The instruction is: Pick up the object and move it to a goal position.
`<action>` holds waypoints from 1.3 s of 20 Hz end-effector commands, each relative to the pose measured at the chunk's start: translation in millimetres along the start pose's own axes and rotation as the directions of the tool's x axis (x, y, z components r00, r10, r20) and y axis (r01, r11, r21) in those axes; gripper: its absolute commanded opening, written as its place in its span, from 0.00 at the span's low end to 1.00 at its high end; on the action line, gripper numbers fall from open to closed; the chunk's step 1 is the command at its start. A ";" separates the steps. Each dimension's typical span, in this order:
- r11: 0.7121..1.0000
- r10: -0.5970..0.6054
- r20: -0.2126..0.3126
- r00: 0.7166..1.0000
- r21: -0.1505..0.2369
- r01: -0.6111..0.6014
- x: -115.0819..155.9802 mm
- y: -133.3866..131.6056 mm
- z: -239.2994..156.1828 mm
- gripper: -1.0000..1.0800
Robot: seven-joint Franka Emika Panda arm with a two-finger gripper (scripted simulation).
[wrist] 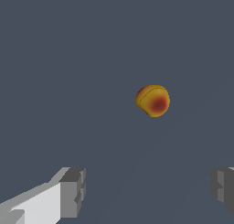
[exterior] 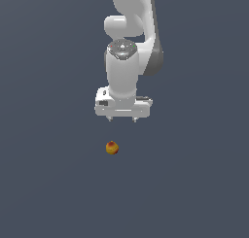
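The object (exterior: 112, 147) is a tiny round orange-yellow fruit-like ball with a red patch, lying on the dark grey floor. It also shows in the wrist view (wrist: 153, 100). My white gripper (exterior: 122, 119) hangs above it and a little toward the exterior view's right, pointing down. Its two short fingertips (exterior: 110, 118) stand wide apart and hold nothing. In the wrist view the gripper (wrist: 148, 191) shows as two grey pads (wrist: 73, 192) at the frame's edge, with the object beyond the gap between them.
The floor (exterior: 48, 183) is a plain dark grey surface all around. The white arm (exterior: 129, 47) rises behind the gripper toward the top of the exterior view.
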State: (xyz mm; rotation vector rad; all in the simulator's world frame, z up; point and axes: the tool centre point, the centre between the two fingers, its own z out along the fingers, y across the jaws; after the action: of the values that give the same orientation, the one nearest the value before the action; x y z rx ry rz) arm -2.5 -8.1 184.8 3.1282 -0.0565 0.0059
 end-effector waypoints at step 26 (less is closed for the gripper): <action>0.927 -0.376 0.007 0.927 -0.006 0.376 25.8 17.4 36.1 0.96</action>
State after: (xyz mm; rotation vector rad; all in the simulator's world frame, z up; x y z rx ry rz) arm 20.3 -24.8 152.9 3.0840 0.4812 -0.0065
